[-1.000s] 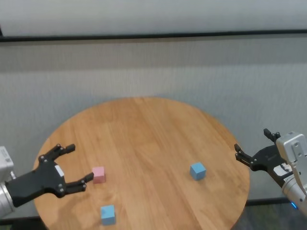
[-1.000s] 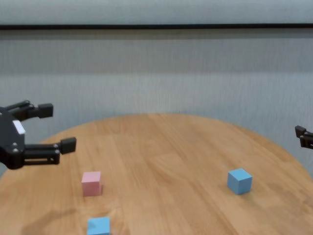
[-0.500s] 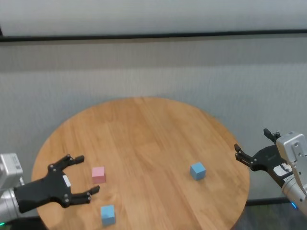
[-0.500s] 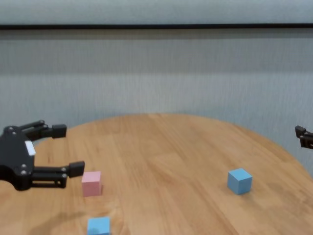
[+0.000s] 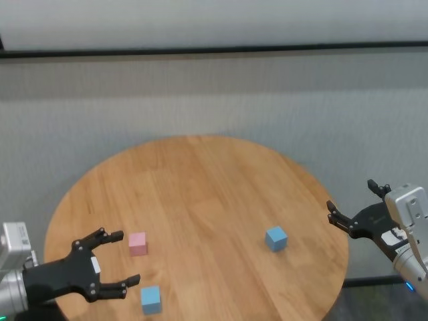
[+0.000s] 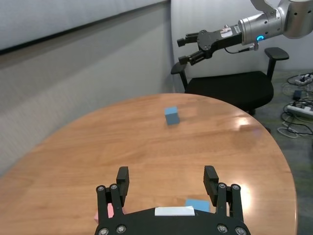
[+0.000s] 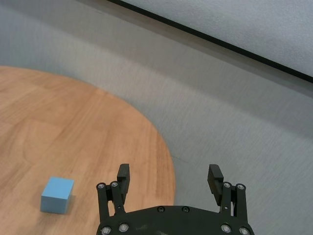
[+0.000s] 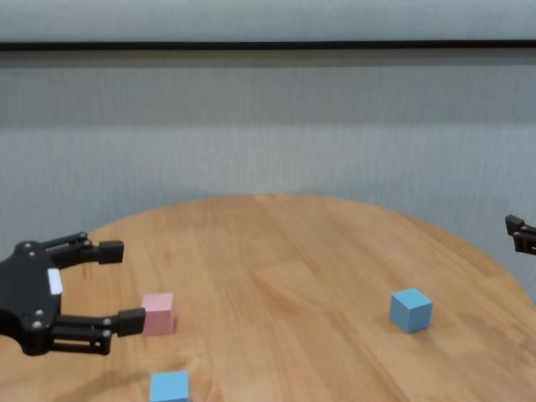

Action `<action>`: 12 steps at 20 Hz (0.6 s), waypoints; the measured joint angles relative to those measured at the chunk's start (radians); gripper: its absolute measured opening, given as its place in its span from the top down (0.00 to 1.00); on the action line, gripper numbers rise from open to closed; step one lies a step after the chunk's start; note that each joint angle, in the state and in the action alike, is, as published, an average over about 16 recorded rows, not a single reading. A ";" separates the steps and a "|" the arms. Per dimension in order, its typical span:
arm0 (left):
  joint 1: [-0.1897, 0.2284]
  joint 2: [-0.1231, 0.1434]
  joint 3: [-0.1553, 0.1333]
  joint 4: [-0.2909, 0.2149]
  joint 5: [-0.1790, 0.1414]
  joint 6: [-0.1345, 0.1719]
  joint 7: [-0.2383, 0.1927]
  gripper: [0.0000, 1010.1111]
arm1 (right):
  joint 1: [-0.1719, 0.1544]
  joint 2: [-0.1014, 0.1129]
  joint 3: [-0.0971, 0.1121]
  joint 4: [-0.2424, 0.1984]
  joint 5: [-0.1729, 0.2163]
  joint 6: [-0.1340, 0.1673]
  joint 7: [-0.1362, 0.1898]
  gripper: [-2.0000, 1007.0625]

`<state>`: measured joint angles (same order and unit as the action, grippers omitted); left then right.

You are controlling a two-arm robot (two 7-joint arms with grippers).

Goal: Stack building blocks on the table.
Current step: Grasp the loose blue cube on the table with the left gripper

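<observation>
Pink block (image 5: 138, 243) and blue block (image 5: 150, 299) sit just ahead of the left tool (image 5: 119, 257), spread wide, empty. Right tool (image 5: 354, 203), also spread, hangs off the desk (image 5: 214, 194) edge.

I can't read any text, brand, number or sign from here. The left gripper (image 6: 167, 180) carries a small white label patch on its body, but it shows nothing I can make out, and the same patch looks blank from the chest camera. The blocks and the counter (image 5: 200, 194) show no print.
</observation>
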<state>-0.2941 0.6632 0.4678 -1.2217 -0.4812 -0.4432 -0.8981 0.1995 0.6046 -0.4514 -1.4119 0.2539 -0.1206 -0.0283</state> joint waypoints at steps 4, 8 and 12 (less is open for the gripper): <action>-0.019 -0.014 0.008 0.037 -0.003 -0.004 -0.038 0.01 | 0.000 0.000 0.000 0.000 0.000 0.000 0.000 0.00; -0.031 -0.025 0.018 0.055 -0.002 0.001 -0.063 0.01 | 0.000 0.000 0.000 0.000 0.000 0.000 0.000 0.00; -0.033 -0.028 0.027 0.051 0.001 0.013 -0.073 0.01 | 0.000 0.000 0.000 0.000 0.000 0.000 0.000 0.00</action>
<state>-0.3266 0.6353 0.4944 -1.1708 -0.4799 -0.4299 -0.9716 0.1995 0.6046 -0.4514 -1.4119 0.2539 -0.1206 -0.0283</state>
